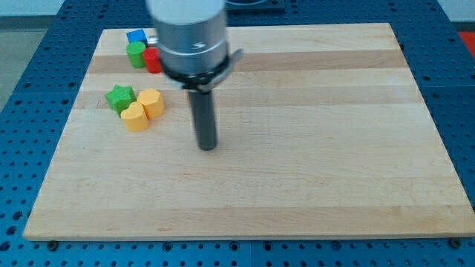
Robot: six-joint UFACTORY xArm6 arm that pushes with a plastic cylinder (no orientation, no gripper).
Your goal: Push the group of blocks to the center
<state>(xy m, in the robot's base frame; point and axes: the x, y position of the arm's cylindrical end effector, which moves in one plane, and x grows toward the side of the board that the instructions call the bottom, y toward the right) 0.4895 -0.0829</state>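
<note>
A pale wooden board [297, 148] lies on a blue pegboard table [22, 148], filling most of the view. The arm has no hand or gripper to open or close; it ends in a straight dark rod hanging from a grey cylindrical mount [189, 37] near the view's top. My tip [206, 147] rests on the board a little to the 9 o'clock side of the board's middle, touching no block.

Two clusters of blocks sit in the board's 10 o'clock region.

The nearer cluster lies at about 10 o'clock from my tip, near it but clearly apart. It holds three blocks pressed together: a green star [119, 97] at the view's left, an orange hexagonal block [151, 101] just to the star's 3 o'clock, and a yellow block [135, 117] of rounded shape at the cluster's 6 o'clock edge, touching both.

The farther cluster sits at the board's top edge, at about 11 o'clock from my tip. A blue block [136, 36] is topmost, a green cylinder [136, 54] sits just below it, and a red block [152, 59] is beside the cylinder at 3 o'clock, partly hidden behind the mount, so its shape cannot be told.
</note>
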